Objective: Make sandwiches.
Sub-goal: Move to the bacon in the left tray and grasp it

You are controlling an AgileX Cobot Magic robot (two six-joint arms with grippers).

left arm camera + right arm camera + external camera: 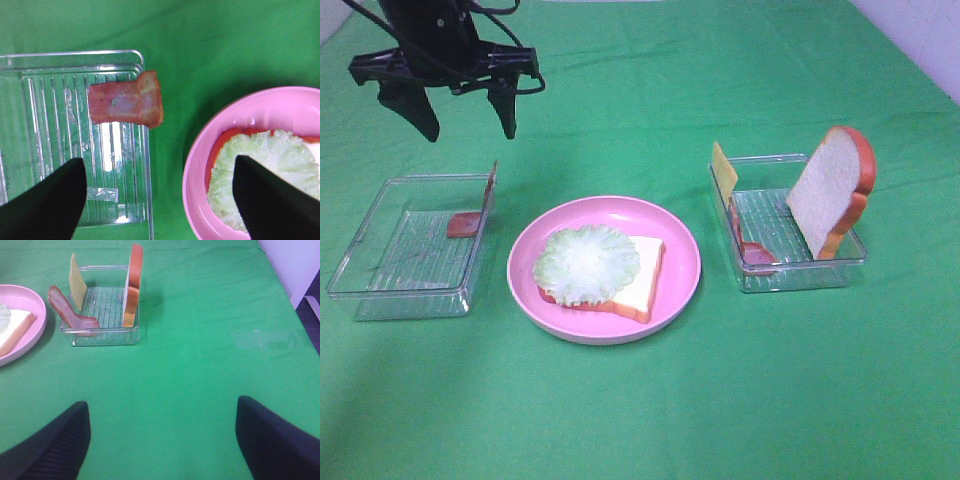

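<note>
Green cloth (640, 420) covers the whole work surface.

Round pink plate (686, 262) sits centre front. A clear ribbed plastic tray (400, 300) lies to its left in the high view, and a second clear plastic tray (805, 272) to its right. Both are near the plate, not touching it.

Left gripper (470, 128): black, jaws spread wide, nothing between them. It hangs in the air behind the left tray. In its wrist view one finger (45, 200) overlaps the tray and the other overlaps the plate.

Right gripper (162, 440): jaws spread wide, empty, over bare cloth and well apart from the right tray. Not seen in the high view.

Partly built sandwich on the plate:
- A flat white toy bread slice with orange-brown crust (645, 278) lies down.
- A pale green ruffled lettuce leaf (587, 263) rests on top, covering the slice's left part.
- A thin red layer (552, 296) shows under the lettuce edge; cannot tell what it is.

A second white bread slice (825, 195), same crust, stands on edge and tilted at the right end of the right tray.

A yellow cheese square (723, 170) stands against that tray's left wall, its top above the rim.

A pinkish-red bacon strip (757, 254) lies at the same tray's front left, one end running up the wall.

Another bacon strip (127, 104) is in the left tray, leaning on the wall nearest the plate, with its upper end over the rim.
</note>
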